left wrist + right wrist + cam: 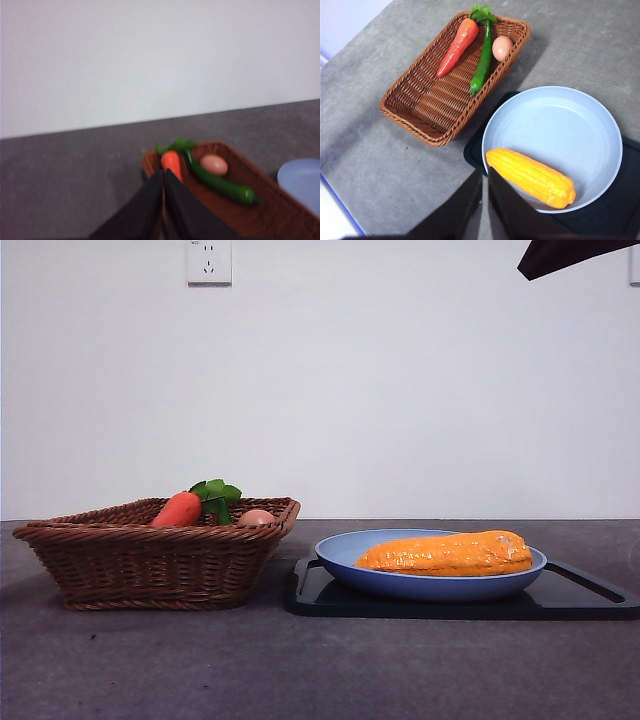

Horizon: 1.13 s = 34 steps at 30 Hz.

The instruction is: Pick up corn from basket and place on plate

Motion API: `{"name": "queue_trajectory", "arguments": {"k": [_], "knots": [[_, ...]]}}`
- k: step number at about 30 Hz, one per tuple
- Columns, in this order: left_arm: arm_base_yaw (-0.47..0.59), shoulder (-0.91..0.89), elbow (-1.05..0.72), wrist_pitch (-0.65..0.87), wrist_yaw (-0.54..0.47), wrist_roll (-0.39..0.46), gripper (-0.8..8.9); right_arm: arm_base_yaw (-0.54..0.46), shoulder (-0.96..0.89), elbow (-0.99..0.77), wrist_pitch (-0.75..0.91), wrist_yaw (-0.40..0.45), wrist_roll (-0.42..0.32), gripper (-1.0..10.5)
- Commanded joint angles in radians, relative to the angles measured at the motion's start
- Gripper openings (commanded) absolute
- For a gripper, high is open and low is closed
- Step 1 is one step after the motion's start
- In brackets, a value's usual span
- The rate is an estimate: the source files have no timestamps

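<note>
your corn lies on its side inside the plate, just ahead of the right gripper and a little off to one side of its tips. nothing touches the cob; it rests against the plate's near rim, tapered end toward the basket. the right gripper hangs high above the table with its jaws nearly together, only a thin slit between them, and nothing held. the plate sits on a black tray, and the basket stands beside that tray, farther out from this gripper.

in the basket you have a carrot, a green pepper and an egg, all bunched at the end farthest from the right gripper.

the left gripper has its jaws pressed together and empty; it is held well back from the basket, pointing level toward it, with the carrot directly past its tips and the pepper and egg just beyond to one side.

in the front view only a black tip of an arm shows at the top corner, well above the plate.
</note>
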Motion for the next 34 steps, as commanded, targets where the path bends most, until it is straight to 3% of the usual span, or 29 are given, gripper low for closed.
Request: {"name": "queue_trajectory", "arguments": {"k": [1, 17, 34], "knots": [[0.001, -0.035, -0.068, 0.008, -0.024, -0.016, 0.08, 0.003, 0.008, 0.019, 0.01, -0.001, -0.011, 0.0], [0.001, -0.204, -0.253, -0.011, -0.049, -0.039, 0.08, 0.003, 0.008, 0.019, 0.01, -0.001, -0.011, 0.0], [0.001, -0.217, -0.277, -0.128, -0.048, -0.09, 0.08, 0.003, 0.008, 0.019, 0.01, -0.001, -0.011, 0.0]]}}
